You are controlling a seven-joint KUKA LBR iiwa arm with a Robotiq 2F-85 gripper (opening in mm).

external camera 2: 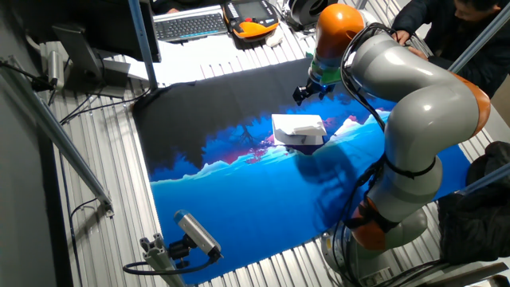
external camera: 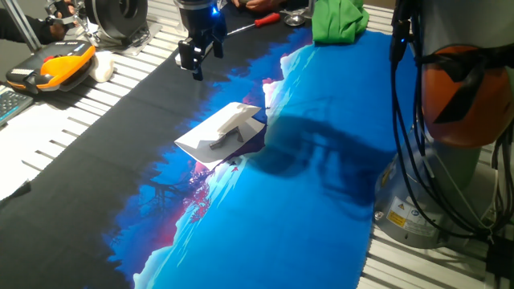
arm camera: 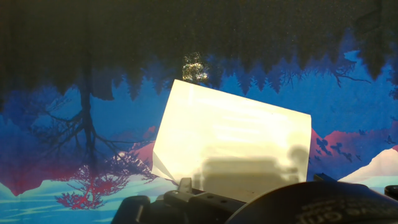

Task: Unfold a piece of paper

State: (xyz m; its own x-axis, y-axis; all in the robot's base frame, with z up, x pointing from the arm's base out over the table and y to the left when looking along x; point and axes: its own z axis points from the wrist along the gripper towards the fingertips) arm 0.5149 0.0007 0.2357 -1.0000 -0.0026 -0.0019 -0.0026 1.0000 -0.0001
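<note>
While the piece of paper (external camera: 219, 131) lies partly folded on the worktop (external camera: 337, 201), the tool (external camera: 197, 58) hangs apart above it, empty, fingers spread.

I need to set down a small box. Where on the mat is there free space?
Free: the blue stretch between the piece of paper and the robot base, and the black part left of the paper. Crowded: the far edge, near the green cloth and the gripper.

The piece of paper (external camera: 221, 132) is plain white; the mat (external camera: 321, 160) is black and blue, with pink trees.
</note>
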